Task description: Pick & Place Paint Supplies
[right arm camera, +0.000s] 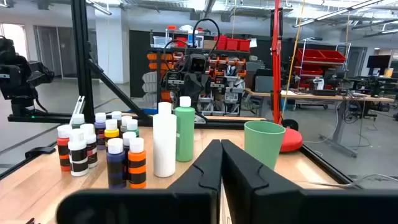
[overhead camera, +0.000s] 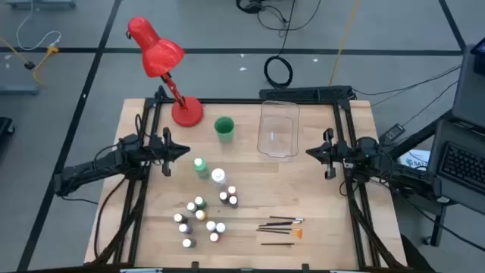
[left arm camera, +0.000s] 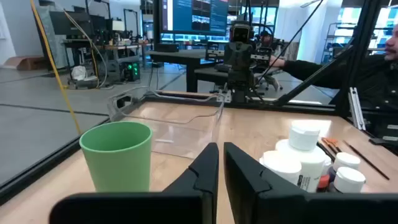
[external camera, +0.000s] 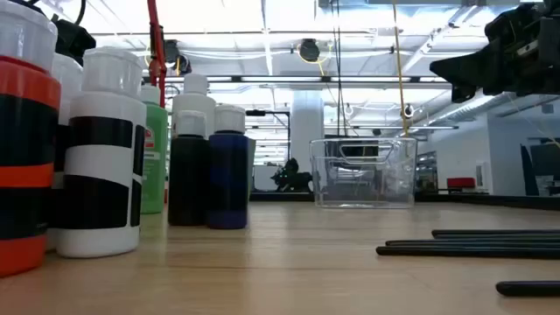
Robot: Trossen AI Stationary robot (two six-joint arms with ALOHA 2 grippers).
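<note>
- The left gripper [overhead camera: 187, 150] hangs over the left side of the table [overhead camera: 318, 205], its fingers pressed nearly together and holding nothing.
- The right gripper [overhead camera: 308, 151] hangs over the right side of the table, pointing inward toward the left one; its jaws are shut tight and empty.
- The small paint bottles [overhead camera: 200, 218], white-capped and of several colours, stand in a loose cluster on the near half of the table, left of centre.
- In the right wrist view the same cluster [right arm camera: 99, 146] shows orange, red, blue and black bottles packed close together.
- The tall green bottle [overhead camera: 200, 166] and the tall white bottle [overhead camera: 218, 177] stand side by side just beyond the cluster, nearer the table's middle.
- The brushes [overhead camera: 279, 227] lie flat on the near right part of the table, roughly parallel, with their orange tips toward the right.
- The green cup [overhead camera: 223, 127] stands upright on the far half of the table, between the red lamp [overhead camera: 162, 64] and the clear bin [overhead camera: 278, 127].
- The clear bin sits empty-looking on the far side, right of the cup and well apart from the bottles.
- The lamp's base rests at the far left corner of the table.
- A person's arm [left arm camera: 323, 62] shows at the edge of the left wrist view, beyond the table.
</note>
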